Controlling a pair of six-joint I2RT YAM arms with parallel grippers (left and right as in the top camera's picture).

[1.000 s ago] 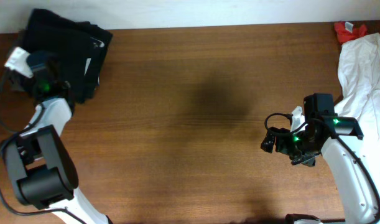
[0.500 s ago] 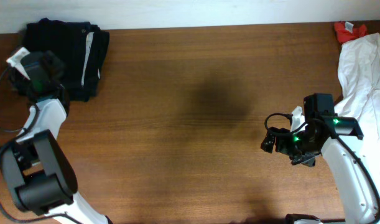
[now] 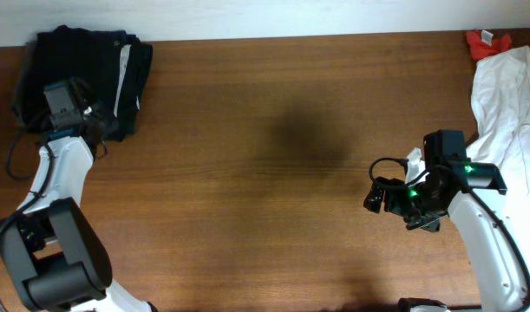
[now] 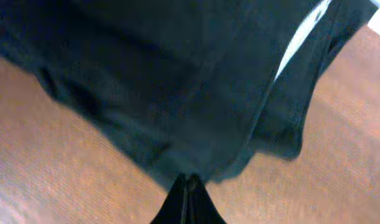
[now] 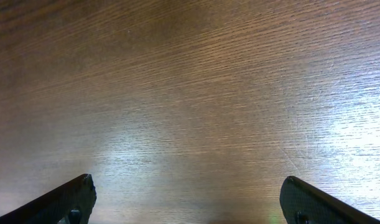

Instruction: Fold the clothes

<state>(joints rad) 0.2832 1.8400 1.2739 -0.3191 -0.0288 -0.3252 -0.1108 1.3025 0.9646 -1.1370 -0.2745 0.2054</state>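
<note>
The clothes lie in two places. A folded black garment (image 3: 91, 61) with a white strip sits at the table's back left corner and fills the top of the left wrist view (image 4: 177, 81). A white garment (image 3: 507, 95) and a small red one (image 3: 486, 41) lie at the right edge. My left gripper (image 3: 78, 123) sits at the black garment's near edge. Its jaws (image 4: 188, 182) are pressed together, with the tips in the air above the cloth's hem. My right gripper (image 3: 377, 198) hovers over bare wood left of the white garment, fingers spread wide (image 5: 186, 182) with nothing between them.
The brown wooden table (image 3: 273, 173) stretches between the two piles. A pale wall edge runs along the back. The right arm's body overlaps the lower part of the white garment.
The black garment has settled squarer into the back left corner. My left gripper has drawn back toward its near edge and its jaws have come together. The right arm has not moved.
</note>
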